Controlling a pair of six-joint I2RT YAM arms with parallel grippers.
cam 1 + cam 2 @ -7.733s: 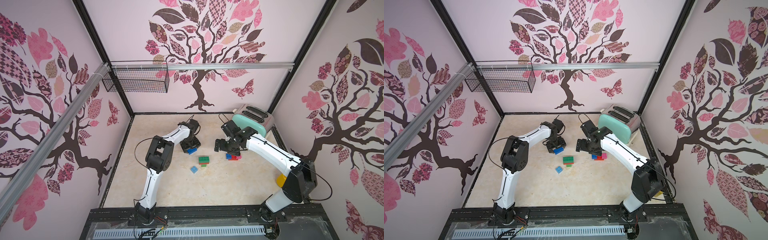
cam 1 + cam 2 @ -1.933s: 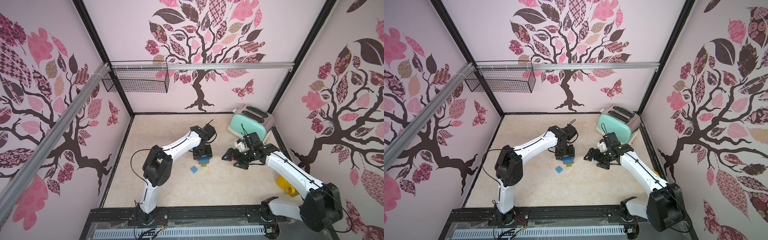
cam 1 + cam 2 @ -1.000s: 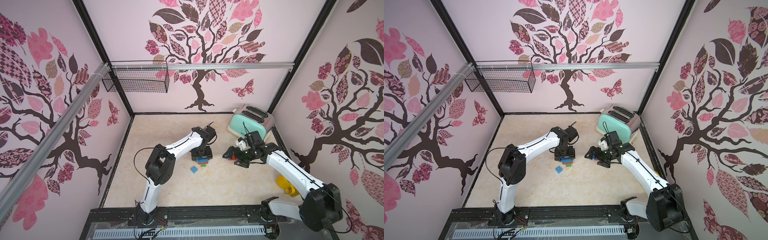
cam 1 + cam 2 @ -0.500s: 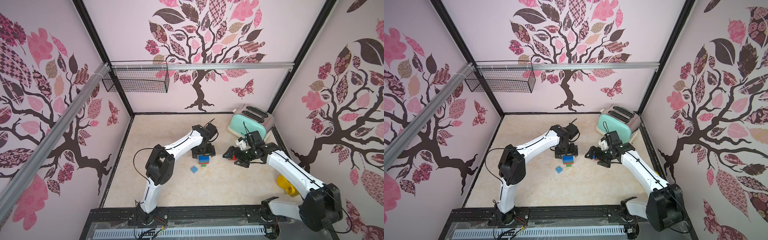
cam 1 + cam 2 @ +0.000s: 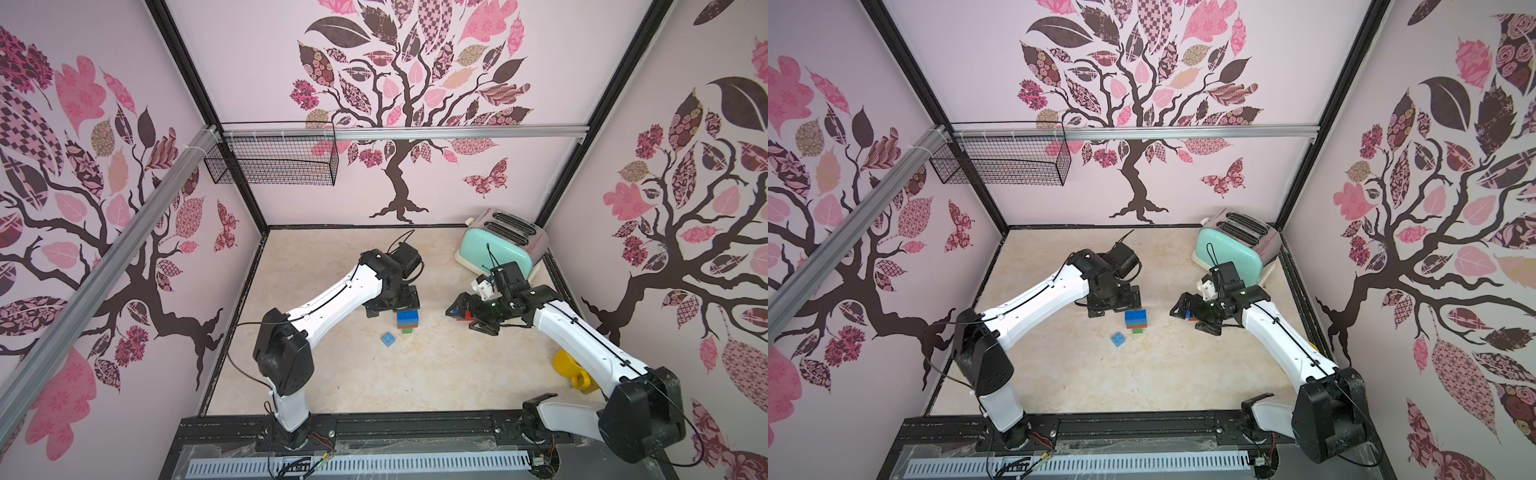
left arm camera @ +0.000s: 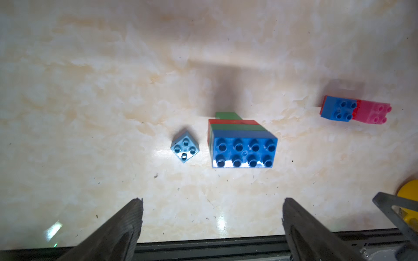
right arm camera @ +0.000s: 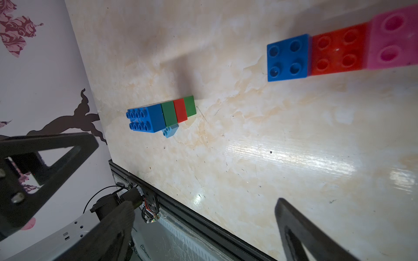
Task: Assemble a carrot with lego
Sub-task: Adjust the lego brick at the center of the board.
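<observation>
Carrot stack (image 6: 244, 149), part-built, upright and studs-up on the counter (image 6: 90, 90), its long blue top brick crosswise just ahead of the left gripper (image 6: 212, 201), fingers spread and empty; right gripper (image 7: 203, 203), fingers likewise spread, apparently hovering near the separate blue-red-pink piece (image 7: 328, 52).

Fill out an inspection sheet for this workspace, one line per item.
Surface: marbled tabletop, glare patches and small dark specks.
Job's things: upright stack, blue on green, red, green; loose light blue brick beside it, not touching; group of blue, red and pink bricks, apart from the stack.
Clutter: yellow mug and toaster, both away from the bricks.
Hands: left hand open, empty, beside the stack; right hand open, empty, near the group.
Cables: black cable looping off the left arm; none on the bricks.
Surroundings: tree-patterned walls; wire basket hung high at the back.
</observation>
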